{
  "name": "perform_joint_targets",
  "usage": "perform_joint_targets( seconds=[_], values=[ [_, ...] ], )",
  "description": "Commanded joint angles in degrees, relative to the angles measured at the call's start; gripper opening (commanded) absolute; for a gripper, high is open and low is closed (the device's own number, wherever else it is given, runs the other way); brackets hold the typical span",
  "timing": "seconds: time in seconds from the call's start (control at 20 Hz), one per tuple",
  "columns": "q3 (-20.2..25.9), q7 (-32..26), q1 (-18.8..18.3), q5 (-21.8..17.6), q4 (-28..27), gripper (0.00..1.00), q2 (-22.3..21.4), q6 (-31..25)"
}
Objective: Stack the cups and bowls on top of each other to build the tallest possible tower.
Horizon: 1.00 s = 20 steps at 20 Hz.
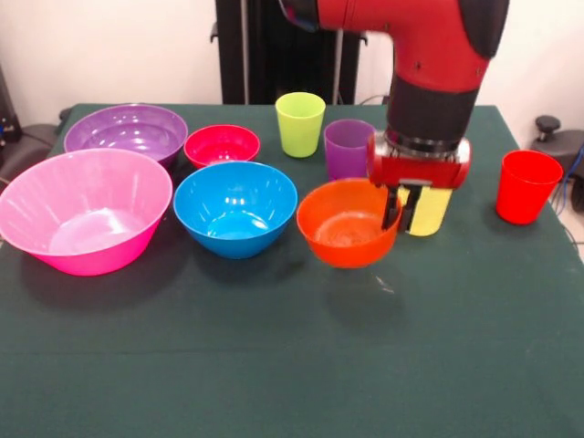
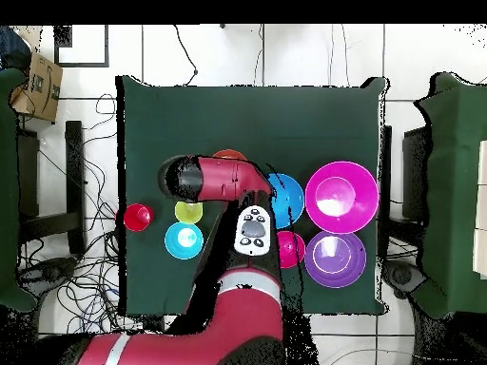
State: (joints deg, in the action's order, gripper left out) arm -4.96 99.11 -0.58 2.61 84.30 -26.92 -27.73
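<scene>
Green cloth table (image 1: 274, 365), jaws gripping rim of glossy round orange bowl (image 1: 342, 233).

No Readable Text in Either View

No word, brand, number or sign can be made out on anything shown. The cups and bowls on the surface (image 1: 274, 365) are plain coloured plastic with no print. The red housing of the arm (image 1: 420, 46) carries no lettering that can be read from the front. In the overhead view, a cardboard box (image 2: 36, 87) on the floor well off from the hand bears a dark curved mark on its side, too small to read. The light panel on the arm (image 2: 253, 231) shows dark round buttons, but no characters can be told.
</scene>
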Motion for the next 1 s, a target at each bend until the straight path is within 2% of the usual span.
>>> perform_joint_targets(
  seconds=[0.05,0.4,1.0],
  values=[
    [2.7,3.0,-0.5,-0.7,-0.6,0.0,-5.2,-11.3],
    [1.8,3.5,0.2,-1.2,-0.3,0.0,-7.9,-15.3],
    [0.4,0.3,-3.8,-4.4,8.4,0.0,-11.9,-11.6]
  ],
)
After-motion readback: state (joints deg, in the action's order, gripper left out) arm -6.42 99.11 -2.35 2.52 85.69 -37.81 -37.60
